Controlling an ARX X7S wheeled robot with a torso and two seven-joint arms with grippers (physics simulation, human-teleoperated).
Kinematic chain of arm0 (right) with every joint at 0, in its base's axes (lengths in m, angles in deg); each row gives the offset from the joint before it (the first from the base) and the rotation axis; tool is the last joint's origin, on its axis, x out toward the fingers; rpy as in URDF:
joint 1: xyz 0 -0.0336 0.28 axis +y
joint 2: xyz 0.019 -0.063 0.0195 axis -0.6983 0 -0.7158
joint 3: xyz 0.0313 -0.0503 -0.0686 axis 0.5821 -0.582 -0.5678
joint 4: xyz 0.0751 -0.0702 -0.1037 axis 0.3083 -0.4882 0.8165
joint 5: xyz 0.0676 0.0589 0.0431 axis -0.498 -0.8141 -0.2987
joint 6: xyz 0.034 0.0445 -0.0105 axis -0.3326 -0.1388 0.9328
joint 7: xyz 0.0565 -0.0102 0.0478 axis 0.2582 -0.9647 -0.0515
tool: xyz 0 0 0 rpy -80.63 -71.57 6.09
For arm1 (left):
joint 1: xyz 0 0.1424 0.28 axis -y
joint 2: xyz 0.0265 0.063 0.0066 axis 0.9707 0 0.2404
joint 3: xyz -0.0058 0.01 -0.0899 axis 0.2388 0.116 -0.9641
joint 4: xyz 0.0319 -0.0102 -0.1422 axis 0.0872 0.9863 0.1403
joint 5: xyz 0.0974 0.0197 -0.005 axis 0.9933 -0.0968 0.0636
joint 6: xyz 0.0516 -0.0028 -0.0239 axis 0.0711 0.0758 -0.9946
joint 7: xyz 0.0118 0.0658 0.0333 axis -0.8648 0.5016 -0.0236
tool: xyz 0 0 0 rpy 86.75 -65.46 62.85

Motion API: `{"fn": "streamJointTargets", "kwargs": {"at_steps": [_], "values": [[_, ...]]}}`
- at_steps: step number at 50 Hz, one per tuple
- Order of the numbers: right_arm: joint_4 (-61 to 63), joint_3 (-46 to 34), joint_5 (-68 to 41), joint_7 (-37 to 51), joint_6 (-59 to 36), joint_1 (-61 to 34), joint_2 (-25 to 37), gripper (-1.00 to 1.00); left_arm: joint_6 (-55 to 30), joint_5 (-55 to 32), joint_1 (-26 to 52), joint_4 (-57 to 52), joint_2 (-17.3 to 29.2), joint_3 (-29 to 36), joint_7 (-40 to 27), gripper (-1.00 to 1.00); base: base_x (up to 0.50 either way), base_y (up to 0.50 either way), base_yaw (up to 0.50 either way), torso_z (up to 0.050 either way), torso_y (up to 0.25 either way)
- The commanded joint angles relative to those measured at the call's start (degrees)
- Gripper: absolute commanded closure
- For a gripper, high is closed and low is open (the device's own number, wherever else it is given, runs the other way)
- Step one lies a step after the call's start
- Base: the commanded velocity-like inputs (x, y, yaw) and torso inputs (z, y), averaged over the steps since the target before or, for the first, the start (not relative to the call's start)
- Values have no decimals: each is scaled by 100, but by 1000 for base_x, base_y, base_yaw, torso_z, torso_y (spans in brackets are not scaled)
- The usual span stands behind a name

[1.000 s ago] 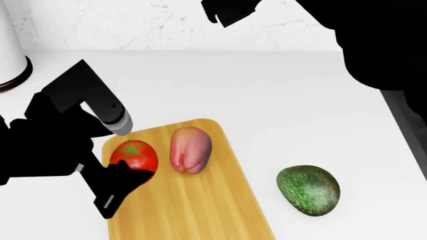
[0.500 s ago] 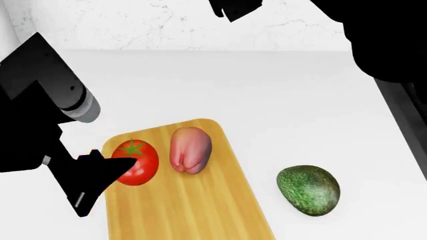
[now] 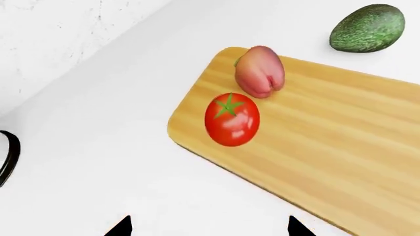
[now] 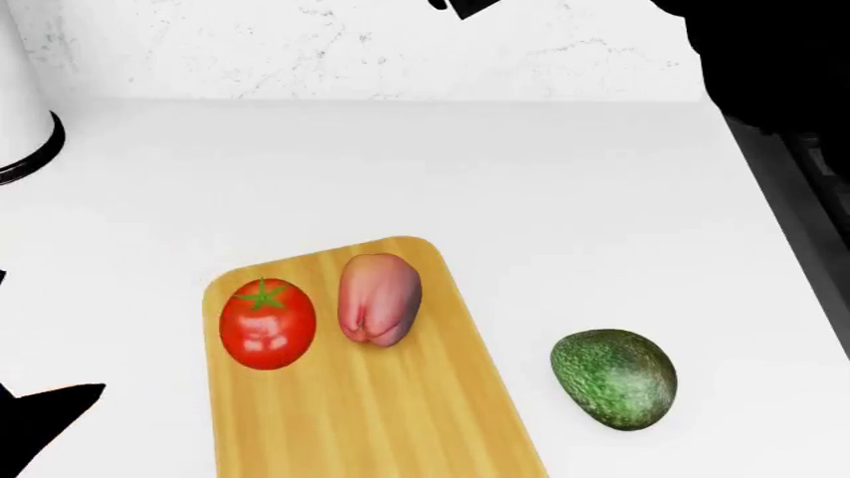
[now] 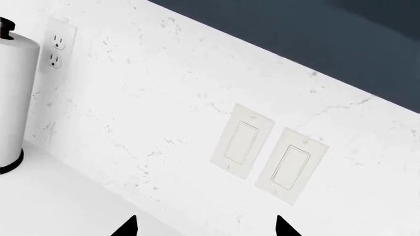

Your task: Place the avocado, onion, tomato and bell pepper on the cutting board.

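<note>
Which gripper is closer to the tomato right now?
The left. The left gripper hovers just off the board's edge near the tomato; the right gripper is raised toward the back wall.

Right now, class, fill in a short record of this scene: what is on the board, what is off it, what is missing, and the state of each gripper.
On board: tomato and bell pepper, side by side near one end of the cutting board
Off board: avocado, on the white counter beside the board
Not in view: onion
Left gripper: open, empty, only fingertips show
Right gripper: open, empty, facing the wall switches
Also present: paper towel roll
</note>
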Motion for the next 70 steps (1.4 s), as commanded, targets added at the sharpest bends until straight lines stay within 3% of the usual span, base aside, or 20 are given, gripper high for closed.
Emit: {"fn": "streamJointTargets", "kwargs": {"at_steps": [1, 37, 46, 70], "values": [[-231, -36, 189, -173, 135, -6, -103, -100, -275, -1306, 603, -286, 623, 553, -1077, -100, 0, 0, 0, 0, 0], [-443, -15, 345, -363, 171, -212, -290, -100, -761, -3483, 1809, -617, 1330, 2119, -2455, -100, 0, 0, 0, 0, 0], [-388, 13, 314, -316, 145, -201, -250, -100, -902, -2944, 1514, -509, 1398, 1885, -2168, -100, 0, 0, 0, 0, 0], [-325, 20, 346, -296, 152, -117, -157, -100, -427, -695, -190, -751, 1724, 999, -278, -100, 0, 0, 0, 0, 0]]}}
